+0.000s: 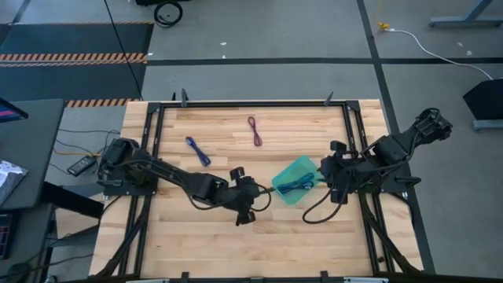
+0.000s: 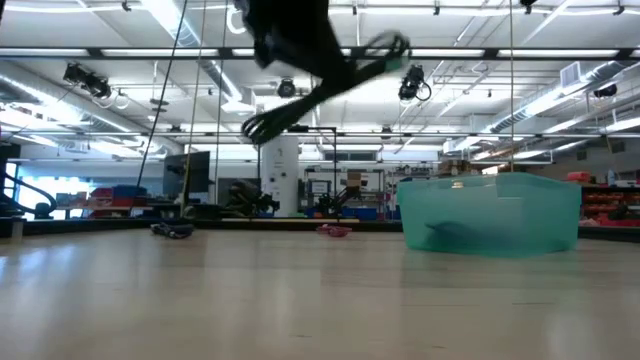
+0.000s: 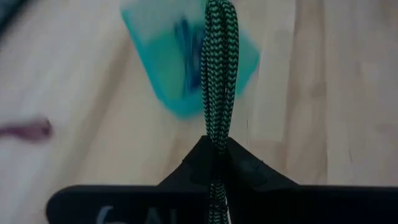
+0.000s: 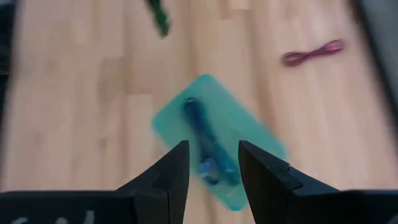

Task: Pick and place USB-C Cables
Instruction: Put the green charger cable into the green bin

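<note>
The left gripper (image 1: 253, 202) held the dark green braided USB-C cable (image 3: 219, 81) pinched in its jaws, at the teal rectangular plastic tray's (image 1: 284, 174) nine o'clock. The dangling cable could snag the rim and spill out. The right gripper (image 4: 213, 163), jaws parted and empty, hovered over the tray.

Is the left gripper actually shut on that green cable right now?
Yes, shut. In its wrist view the left gripper pinches the green cable between closed fingertips, short of the tray.

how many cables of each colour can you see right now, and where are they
Purple-blue: 2, one loose on the table, one in the teal tray
Maroon-magenta: 1, loose on the table
Dark green: 1, clamped in the left tool
Total: 4 cables; the right tool is open and holds none.
</note>
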`<action>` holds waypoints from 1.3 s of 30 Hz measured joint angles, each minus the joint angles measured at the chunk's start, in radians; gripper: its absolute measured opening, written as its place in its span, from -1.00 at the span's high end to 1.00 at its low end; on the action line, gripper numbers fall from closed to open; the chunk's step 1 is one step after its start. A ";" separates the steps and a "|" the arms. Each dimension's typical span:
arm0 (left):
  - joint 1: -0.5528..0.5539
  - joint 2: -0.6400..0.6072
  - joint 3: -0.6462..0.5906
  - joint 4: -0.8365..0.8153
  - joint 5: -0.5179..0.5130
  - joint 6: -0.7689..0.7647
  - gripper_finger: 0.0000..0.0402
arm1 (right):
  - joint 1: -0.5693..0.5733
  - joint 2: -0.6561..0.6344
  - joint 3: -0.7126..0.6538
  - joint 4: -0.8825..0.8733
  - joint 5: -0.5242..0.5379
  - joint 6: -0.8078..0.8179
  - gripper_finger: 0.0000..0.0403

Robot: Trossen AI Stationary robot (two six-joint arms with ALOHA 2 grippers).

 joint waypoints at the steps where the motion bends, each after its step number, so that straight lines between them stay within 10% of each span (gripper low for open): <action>1: -0.007 -0.008 0.000 0.026 -0.021 0.025 0.89 | 0.000 0.001 -0.015 0.016 -0.038 0.004 0.28; 15: -0.148 -0.063 -0.014 0.450 -0.121 0.322 0.89 | -0.002 0.002 -0.380 0.739 -0.036 -0.218 0.29; 25: -0.186 -0.172 -0.378 1.040 -0.015 0.339 0.89 | -0.016 0.009 -0.545 1.411 -0.006 -0.434 0.29; 39: -0.105 -0.180 -0.591 1.507 0.156 0.361 0.88 | -0.044 0.101 -0.593 1.607 -0.013 -0.429 0.31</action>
